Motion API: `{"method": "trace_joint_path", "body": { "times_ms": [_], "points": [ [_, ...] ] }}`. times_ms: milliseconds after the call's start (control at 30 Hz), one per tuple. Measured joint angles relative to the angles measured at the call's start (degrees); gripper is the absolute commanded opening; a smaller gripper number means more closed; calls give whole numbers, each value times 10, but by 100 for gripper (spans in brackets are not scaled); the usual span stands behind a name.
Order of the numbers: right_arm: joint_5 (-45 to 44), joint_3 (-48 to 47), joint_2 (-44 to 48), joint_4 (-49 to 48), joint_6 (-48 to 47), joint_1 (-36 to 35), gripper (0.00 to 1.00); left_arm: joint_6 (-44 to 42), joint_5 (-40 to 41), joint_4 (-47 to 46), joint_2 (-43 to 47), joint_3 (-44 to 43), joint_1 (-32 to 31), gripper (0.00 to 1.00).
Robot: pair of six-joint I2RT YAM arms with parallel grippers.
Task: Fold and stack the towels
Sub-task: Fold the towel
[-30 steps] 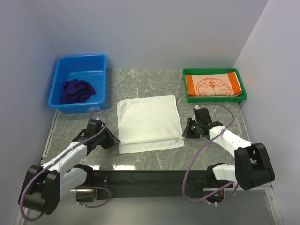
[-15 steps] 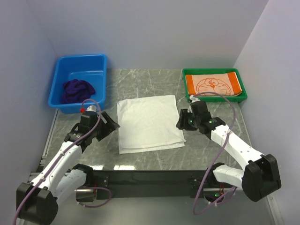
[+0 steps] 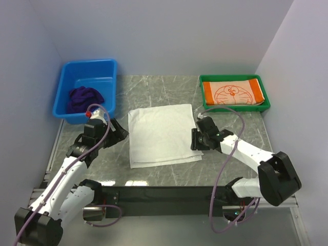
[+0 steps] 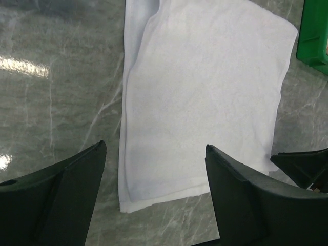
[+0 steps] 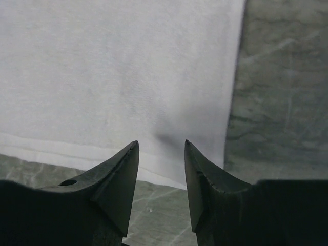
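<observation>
The white towel [image 3: 161, 134] lies folded flat on the marble table, its doubled edges showing along the near and left sides [image 4: 205, 92] [image 5: 118, 72]. My left gripper [image 3: 120, 134] [image 4: 155, 146] hangs open just left of it, near the middle of its left edge, holding nothing. My right gripper [image 3: 195, 139] [image 5: 161, 143] is open at the towel's right edge, over the near right corner, with nothing between its jaws. The dark purple towel [image 3: 84, 98] sits crumpled in the blue bin [image 3: 110, 66]. The folded orange cartoon towel [image 3: 233, 95] lies in the green tray [image 3: 205, 105].
Grey walls close in the table on the left, back and right. The blue bin stands at the back left and the green tray at the back right, its corner [image 4: 315, 36] showing in the left wrist view. Bare marble [image 3: 169, 89] lies between them.
Both grippers have opened and let go of the towel. The left one rose and moved back along the left edge; the right one stayed at the right edge.
</observation>
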State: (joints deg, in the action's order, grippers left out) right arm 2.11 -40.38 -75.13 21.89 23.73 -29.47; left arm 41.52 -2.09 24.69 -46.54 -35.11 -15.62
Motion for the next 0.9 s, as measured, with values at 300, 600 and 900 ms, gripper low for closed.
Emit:
{"method": "trace_joint_path", "body": {
  "times_ms": [300, 600, 900],
  "points": [
    [-68, 33, 63, 5, 37, 10, 47, 55, -29, -21, -62, 46, -38, 74],
    [-47, -29, -6, -56, 47, 18, 36, 60, 1, -73, -271, -46, -82, 56],
    [-18, -83, -157, -127, 87, 38, 36, 54, 35, -119, -483, -170, -90, 52]
  ]
}}
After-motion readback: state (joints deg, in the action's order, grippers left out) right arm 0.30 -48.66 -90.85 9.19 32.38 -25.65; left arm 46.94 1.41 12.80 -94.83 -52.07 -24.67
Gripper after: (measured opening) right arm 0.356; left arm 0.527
